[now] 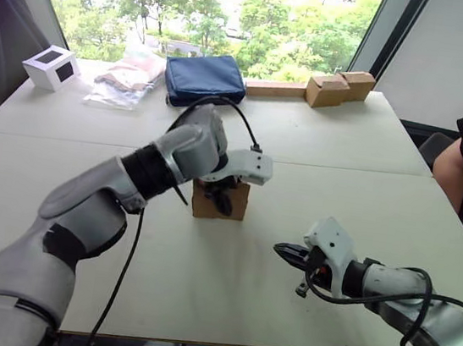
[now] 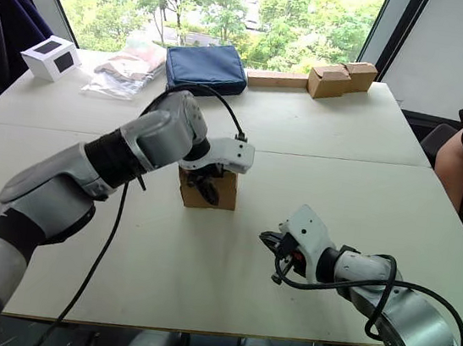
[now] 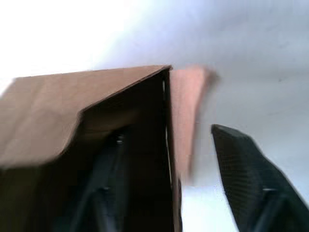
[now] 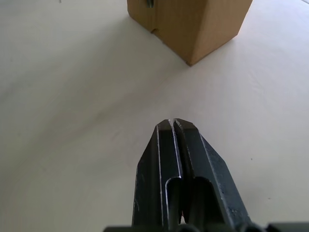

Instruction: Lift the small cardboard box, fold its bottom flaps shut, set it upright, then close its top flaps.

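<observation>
Left gripper straddles a wall of the small brown cardboard box mid-table, fingers apart, one inside. Right gripper nearby, fingers pressed together, box ahead-left.

Big pale table takes up most of the room here, with a seam running across its middle and a large window at 12 o'clock showing green trees in bright daylight. Dark window frames slant at 11 and 1 o'clock, and there's a plain grey wall panel up at 2 o'clock. A dark chair back peeks in at 3 o'clock.
</observation>
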### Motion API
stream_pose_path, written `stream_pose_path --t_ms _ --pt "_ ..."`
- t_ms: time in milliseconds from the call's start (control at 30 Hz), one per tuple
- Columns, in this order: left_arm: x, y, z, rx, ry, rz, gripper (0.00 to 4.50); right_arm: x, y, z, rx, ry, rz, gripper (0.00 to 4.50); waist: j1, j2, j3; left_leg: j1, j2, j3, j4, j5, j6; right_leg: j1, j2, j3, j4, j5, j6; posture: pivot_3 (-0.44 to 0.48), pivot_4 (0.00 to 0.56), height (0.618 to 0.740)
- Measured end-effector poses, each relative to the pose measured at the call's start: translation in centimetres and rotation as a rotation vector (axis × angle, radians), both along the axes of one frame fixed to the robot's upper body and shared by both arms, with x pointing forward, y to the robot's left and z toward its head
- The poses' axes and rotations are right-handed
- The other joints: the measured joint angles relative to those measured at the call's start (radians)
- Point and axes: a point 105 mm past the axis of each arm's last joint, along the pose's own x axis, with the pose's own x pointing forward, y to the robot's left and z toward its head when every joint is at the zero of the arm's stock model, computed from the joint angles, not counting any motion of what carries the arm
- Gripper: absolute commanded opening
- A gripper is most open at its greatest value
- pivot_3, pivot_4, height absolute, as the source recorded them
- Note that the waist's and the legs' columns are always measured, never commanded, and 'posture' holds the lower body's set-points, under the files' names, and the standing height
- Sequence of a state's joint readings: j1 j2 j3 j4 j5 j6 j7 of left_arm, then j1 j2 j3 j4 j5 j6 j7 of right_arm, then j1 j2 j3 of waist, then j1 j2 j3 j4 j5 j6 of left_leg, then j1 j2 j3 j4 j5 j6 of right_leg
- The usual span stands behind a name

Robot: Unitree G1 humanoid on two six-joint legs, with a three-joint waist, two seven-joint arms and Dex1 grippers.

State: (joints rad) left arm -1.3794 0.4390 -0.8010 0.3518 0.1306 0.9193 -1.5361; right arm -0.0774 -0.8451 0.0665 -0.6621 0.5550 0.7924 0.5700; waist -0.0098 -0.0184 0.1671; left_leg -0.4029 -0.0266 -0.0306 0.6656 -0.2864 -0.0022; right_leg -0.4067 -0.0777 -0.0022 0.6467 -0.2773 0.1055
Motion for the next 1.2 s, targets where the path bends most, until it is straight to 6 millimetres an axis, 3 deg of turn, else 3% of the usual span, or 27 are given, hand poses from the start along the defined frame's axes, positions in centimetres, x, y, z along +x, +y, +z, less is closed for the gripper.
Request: stream_pose_path --t_ms 133,367,400,433,500,600,700,833,1067,1200 --pt "-0.1 0.4 3.5 -0.119 0.049 0.037 2.46 0.2 0.1 0.3 0.006 0.003 0.023 0.00 -0.001 0.000 0.000 0.000 0.000 0.000 0.000 0.000 0.000 0.000 0.000 0.000 0.000 0.000 0.000 0.000 0.150 0.737" --pt "0.8 2.3 10.5 -0.560 0.067 0.177 2.46 0.9 0.2 1.5 0.124 0.005 0.022 0.00 -0.002 0.000 0.000 0.000 0.000 0.000 0.000 0.000 0.000 -0.001 0.000 0.000 0.001 0.000 0.000 0.000 0.150 0.737" --pt "1.2 2.8 11.4 -0.639 0.044 0.204 1.98 1.0 0.1 1.8 0.144 0.003 0.016 0.00 -0.002 0.000 0.000 0.000 0.000 0.000 0.000 0.000 0.000 -0.001 0.000 0.000 0.002 0.000 0.000 0.000 0.150 0.737" --pt "1.5 3.6 12.6 -0.758 0.014 0.228 1.85 1.2 0.0 1.9 0.167 0.007 0.011 0.00 -0.002 0.000 0.000 0.000 0.000 0.000 0.000 0.000 0.000 -0.001 0.000 0.000 0.002 0.000 0.000 0.000 0.150 0.737" --pt "1.9 6.0 13.9 -0.948 -0.042 0.268 1.20 1.4 -0.4 2.2 0.205 0.013 -0.003 0.00 -0.007 0.002 -0.001 0.001 0.001 0.001 0.000 0.000 0.000 -0.001 -0.001 0.001 0.002 0.000 0.000 0.000 0.150 0.737" --pt "2.7 9.9 12.0 -1.053 -0.119 0.417 0.01 2.0 -1.1 2.5 0.246 0.018 -0.036 0.00 -0.003 0.002 -0.001 0.002 0.001 0.000 0.000 0.001 -0.002 -0.001 -0.001 0.001 0.003 0.000 0.000 0.000 0.150 0.737" --pt "2.1 13.0 8.3 -1.090 -0.139 0.549 0.01 2.6 -1.5 2.5 0.250 0.017 -0.047 0.00 -0.002 0.003 -0.002 0.002 0.000 0.001 0.000 0.001 -0.002 0.000 -0.003 0.002 0.003 0.000 0.000 0.000 0.150 0.737" --pt "-0.4 16.9 1.3 -1.084 -0.138 0.773 0.01 3.5 -2.6 1.7 0.230 0.022 -0.091 0.00 0.005 0.002 -0.001 0.001 0.000 0.000 0.001 0.003 -0.006 -0.001 -0.005 0.002 0.003 0.001 0.000 0.000 0.150 0.737" --pt "-3.1 18.5 -6.3 -1.093 -0.187 0.988 0.01 5.5 -2.8 -0.2 0.230 -0.005 -0.145 0.00 0.024 0.001 -0.002 0.005 -0.001 0.001 0.000 0.002 -0.005 0.003 -0.008 0.002 0.002 0.001 -0.001 0.000 0.150 0.737" --pt "-2.9 17.8 -7.4 -1.132 -0.266 0.982 0.01 7.3 -3.3 -0.9 0.211 -0.064 -0.219 0.00 0.023 0.002 -0.002 0.006 -0.002 0.001 -0.001 0.003 -0.006 0.003 -0.009 0.001 0.002 0.001 -0.001 0.000 0.150 0.737"
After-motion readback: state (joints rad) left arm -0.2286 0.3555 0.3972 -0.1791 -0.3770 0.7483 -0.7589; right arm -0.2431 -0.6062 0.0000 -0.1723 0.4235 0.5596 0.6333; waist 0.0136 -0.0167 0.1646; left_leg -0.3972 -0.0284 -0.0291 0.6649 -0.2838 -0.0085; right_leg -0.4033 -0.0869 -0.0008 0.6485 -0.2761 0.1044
